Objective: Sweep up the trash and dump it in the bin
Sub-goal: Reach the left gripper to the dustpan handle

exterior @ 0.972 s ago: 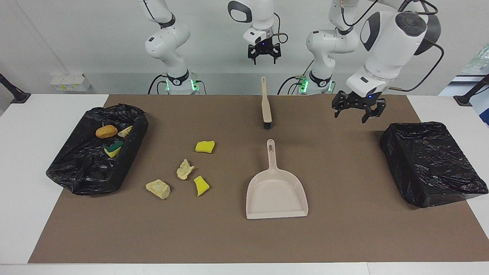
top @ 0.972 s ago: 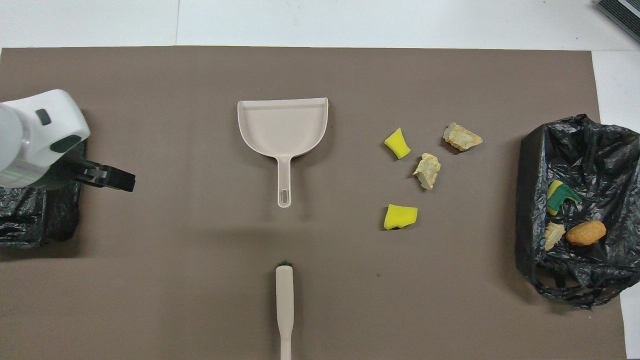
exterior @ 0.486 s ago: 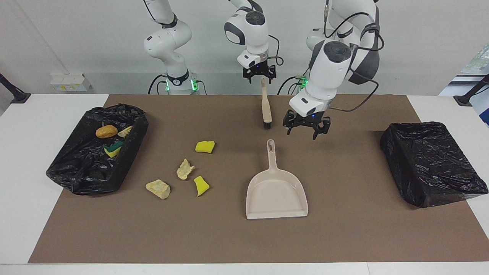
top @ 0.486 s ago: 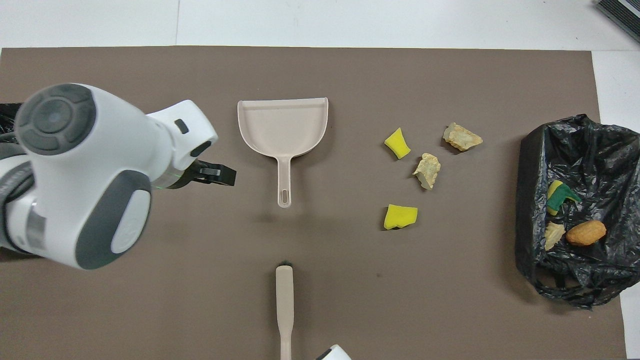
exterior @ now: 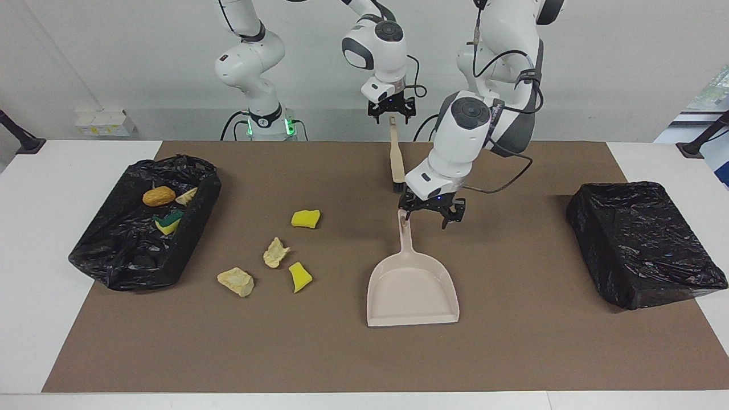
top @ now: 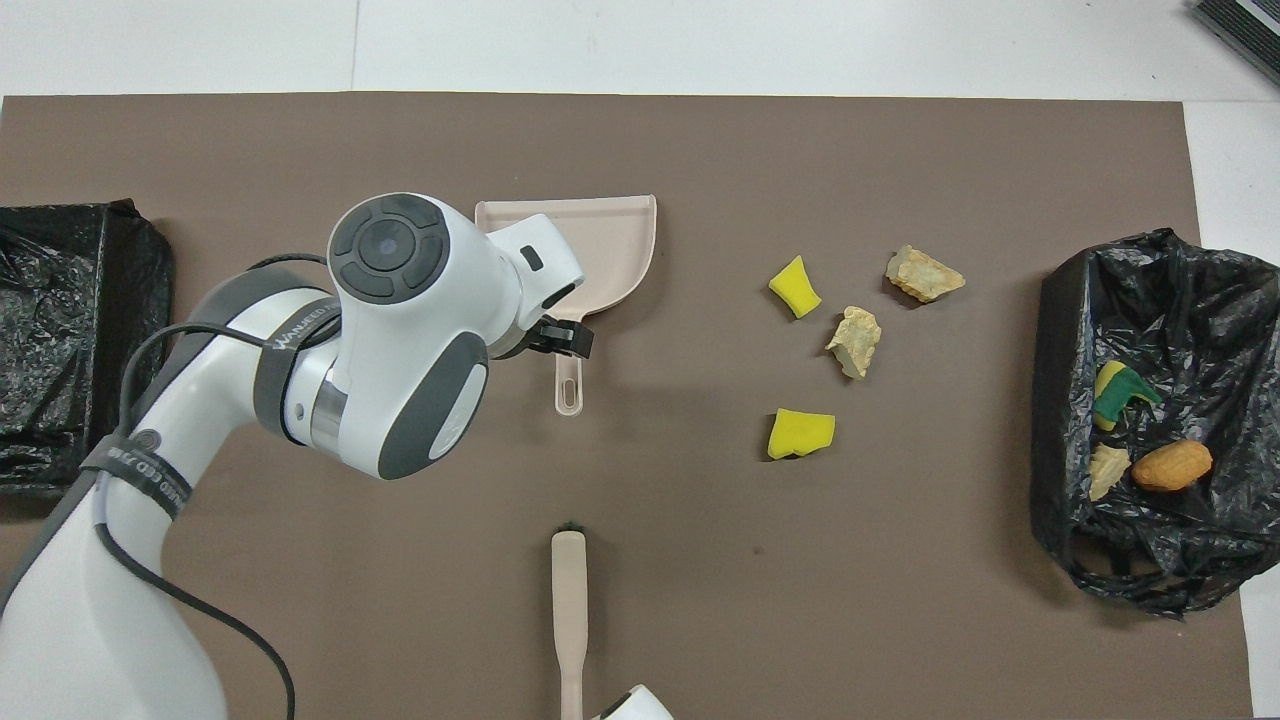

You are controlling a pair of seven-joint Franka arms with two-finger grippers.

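Over the dustpan handle the left claw hangs spread, and the right claw, also spread, tops the brush. Four trash scraps lie on the desk beside the bin; three sit inside. An off-centre grasp could twist the handle.

The left gripper is moving from the right side of the facing view toward the middle. It was up near the black bag at the right; now it is hanging low, with its fingers apart, just by the end of the dustpan handle. The right gripper is coming down at the top middle. It was up in the air; now it is right over the top end of the brush.
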